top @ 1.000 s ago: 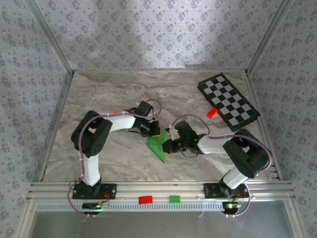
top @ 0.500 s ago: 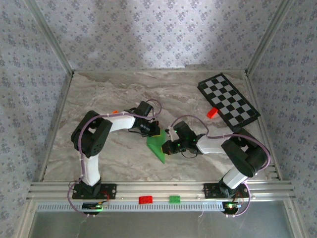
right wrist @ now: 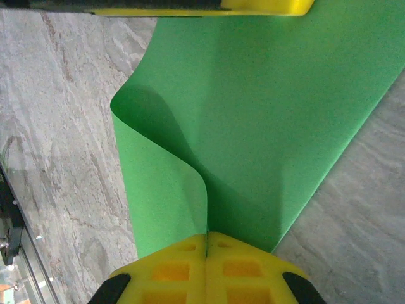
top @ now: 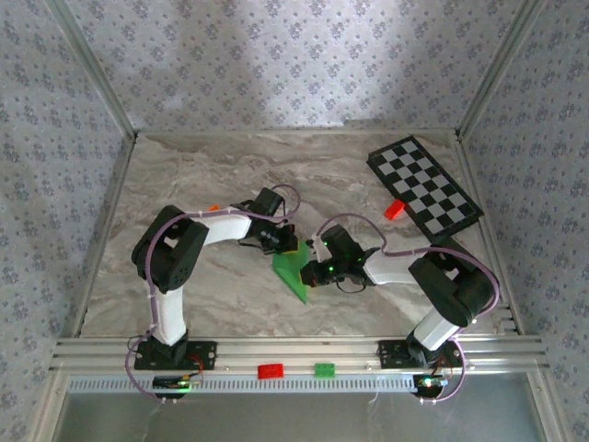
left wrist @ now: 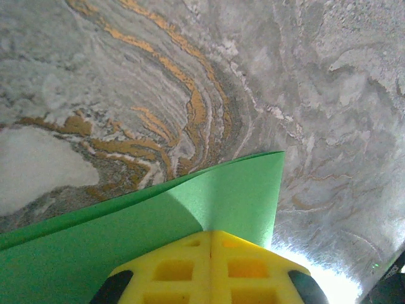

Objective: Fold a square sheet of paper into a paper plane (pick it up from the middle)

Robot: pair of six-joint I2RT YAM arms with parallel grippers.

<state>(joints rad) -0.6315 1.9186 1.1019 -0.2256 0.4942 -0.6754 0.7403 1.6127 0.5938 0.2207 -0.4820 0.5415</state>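
The paper [top: 293, 270] lies well left of the board [top: 425, 187] and nearer the arms, pinched at two edges. The left gripper [top: 283, 241] is clenched on its far edge, and the right gripper [top: 311, 273] on the edge facing the board, each with a bulging fold running into its grip. Over the last second the right gripper has held still while the paper barely shifted. It seems a crease is being worked in, so folding looks at an early stage.
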